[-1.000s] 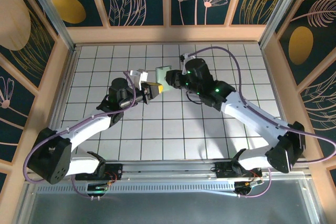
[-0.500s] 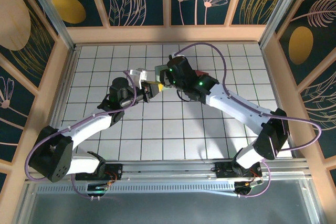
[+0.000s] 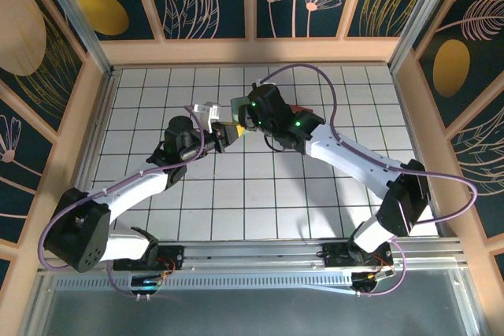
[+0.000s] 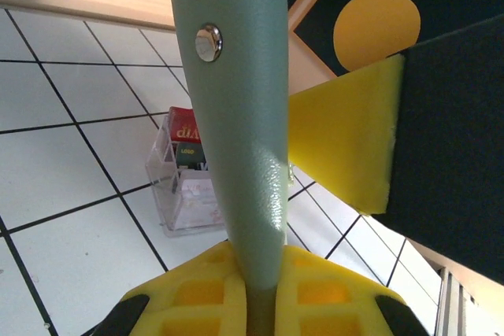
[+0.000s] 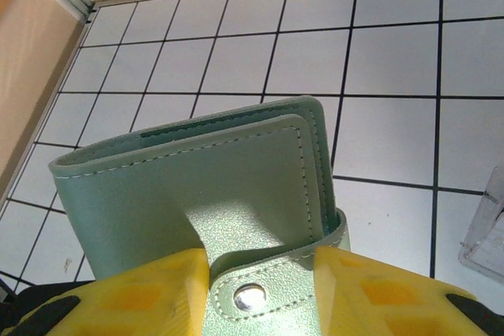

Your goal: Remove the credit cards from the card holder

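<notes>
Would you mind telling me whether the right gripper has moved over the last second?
Yes: the right gripper has shifted left across the tiled table, up to the card holder that the left gripper holds.

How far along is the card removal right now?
Done: the card holder is off the table, shut in the left pincer. In hand: the right pincer straddles its snap tab. Left: the holder looks folded closed, and no cards are out yet.
</notes>
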Controlling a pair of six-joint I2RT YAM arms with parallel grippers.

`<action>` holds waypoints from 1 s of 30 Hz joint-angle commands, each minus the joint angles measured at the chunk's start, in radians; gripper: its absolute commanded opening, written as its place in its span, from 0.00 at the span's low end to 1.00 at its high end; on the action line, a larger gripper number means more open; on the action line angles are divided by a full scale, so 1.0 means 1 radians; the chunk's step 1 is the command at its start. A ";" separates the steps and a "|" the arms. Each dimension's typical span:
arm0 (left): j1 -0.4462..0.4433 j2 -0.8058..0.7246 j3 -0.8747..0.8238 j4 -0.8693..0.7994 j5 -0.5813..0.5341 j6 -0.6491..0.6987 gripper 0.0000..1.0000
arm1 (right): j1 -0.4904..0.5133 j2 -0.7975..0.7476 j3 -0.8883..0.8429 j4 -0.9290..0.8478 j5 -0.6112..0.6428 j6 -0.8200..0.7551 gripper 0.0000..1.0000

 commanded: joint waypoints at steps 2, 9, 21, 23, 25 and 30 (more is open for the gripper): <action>-0.007 -0.024 0.008 0.157 0.029 -0.007 0.00 | 0.005 0.031 0.027 -0.026 -0.015 0.016 0.41; -0.007 -0.032 0.004 0.172 0.011 -0.018 0.00 | -0.016 0.013 -0.010 -0.021 -0.017 0.036 0.30; -0.007 -0.003 0.013 0.196 0.016 -0.042 0.00 | -0.026 0.006 -0.026 -0.011 -0.078 0.020 0.34; -0.006 0.003 0.017 0.198 0.020 -0.043 0.00 | -0.021 0.005 -0.026 -0.012 -0.098 0.011 0.41; -0.007 0.007 0.022 0.197 0.021 -0.044 0.00 | -0.014 0.001 -0.029 -0.013 -0.104 0.004 0.46; -0.007 0.010 0.028 0.204 0.044 -0.040 0.00 | -0.006 -0.002 -0.044 -0.012 -0.105 -0.007 0.50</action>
